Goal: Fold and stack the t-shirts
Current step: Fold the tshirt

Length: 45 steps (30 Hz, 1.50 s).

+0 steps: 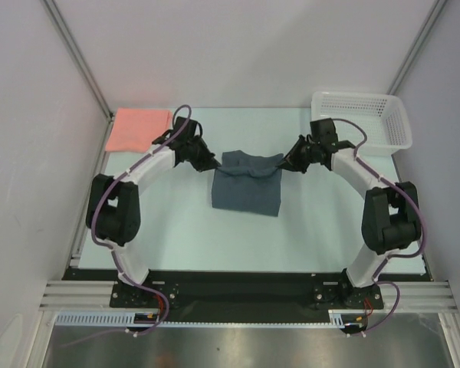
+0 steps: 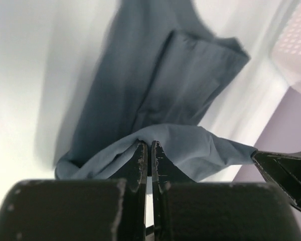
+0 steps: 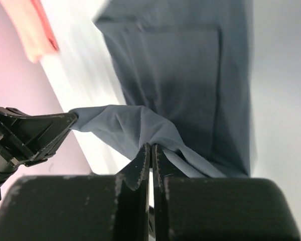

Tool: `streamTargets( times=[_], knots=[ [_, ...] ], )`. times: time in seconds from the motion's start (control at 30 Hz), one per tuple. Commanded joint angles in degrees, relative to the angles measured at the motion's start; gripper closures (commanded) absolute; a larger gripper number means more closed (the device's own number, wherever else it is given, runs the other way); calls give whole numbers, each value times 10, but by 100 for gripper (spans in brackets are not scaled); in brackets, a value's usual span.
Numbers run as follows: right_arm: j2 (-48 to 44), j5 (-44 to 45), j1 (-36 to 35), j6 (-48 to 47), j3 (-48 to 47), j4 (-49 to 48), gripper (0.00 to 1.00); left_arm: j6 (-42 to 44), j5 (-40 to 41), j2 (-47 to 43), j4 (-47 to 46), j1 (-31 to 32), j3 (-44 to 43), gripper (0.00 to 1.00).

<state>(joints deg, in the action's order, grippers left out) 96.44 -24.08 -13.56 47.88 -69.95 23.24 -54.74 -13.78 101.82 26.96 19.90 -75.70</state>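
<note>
Slate-grey t-shirt (image 1: pixel 247 192) lies at the centre of the tabletop (image 1: pixel 199 238), its near edge lifted between my two hands. My left hand (image 1: pixel 213 164) and right hand (image 1: pixel 280 165) are each pinched tight on a corner of that edge, with the cloth sagging between them. I judge I'm mid-fold: next, carry both corners evenly away from the lower frame, onto the far edge. Bare tabletop lies below. The pink t-shirt (image 1: pixel 139 128) at upper left and the basket (image 1: pixel 353 96) at upper right sit well apart.
</note>
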Motion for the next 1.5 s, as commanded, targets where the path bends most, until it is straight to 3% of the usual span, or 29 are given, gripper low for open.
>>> streamTargets(
  times=[0.0, 0.43, 0.83, 0.93, 0.97, 1.07, 1.1, 1.13, 1.17, 1.23, 1.3, 1.33, 1.37, 1.43, 1.47],
  knots=[
    [30, -25, 20, -38, -71, 30, 100, 36, -41, 29, 5, -12, -87, 99],
    [172, -77, 65, -38, -178, 21, 100, 21, -89, 179, 1, -36, -247, 100],
    [234, -81, 78, -65, -236, 35, 100, -1, -91, 229, -13, -50, -279, 100],
    [256, -70, 79, -77, -255, 43, 96, 11, -77, 254, 19, -50, -316, 100],
    [262, -66, 80, -81, -276, 46, 94, 16, -60, 259, 33, -50, -325, 89],
    [291, -30, 79, -106, -350, 91, 75, 38, -62, 299, 70, -53, -389, 61],
    [305, -7, 78, -124, -381, 113, 67, 52, -61, 318, 93, -54, -422, 56],
    [310, 33, 78, -140, -408, 163, 63, 96, -41, 348, 130, -54, -516, 50],
    [313, 46, 79, -169, -431, 184, 59, 124, -16, 362, 210, -54, -569, 44],
    [295, 88, 70, -197, -468, 226, 47, 204, 74, 350, 272, -50, -656, 42],
    [261, 119, 56, -253, -442, 238, 39, 232, 88, 295, 253, -45, -601, 42],
    [224, 142, 33, -265, -420, 233, 39, 248, 76, 254, 219, -43, -494, 43],
    [207, 137, 25, -271, -395, 226, 39, 255, 61, 187, 147, -32, -440, 46],
    [157, 64, 5, -261, -286, 140, 45, 261, -6, 126, 61, -21, -285, 49],
    [146, 43, -1, -249, -251, 105, 48, 253, -40, 85, -34, -14, -238, 52]
  ],
)
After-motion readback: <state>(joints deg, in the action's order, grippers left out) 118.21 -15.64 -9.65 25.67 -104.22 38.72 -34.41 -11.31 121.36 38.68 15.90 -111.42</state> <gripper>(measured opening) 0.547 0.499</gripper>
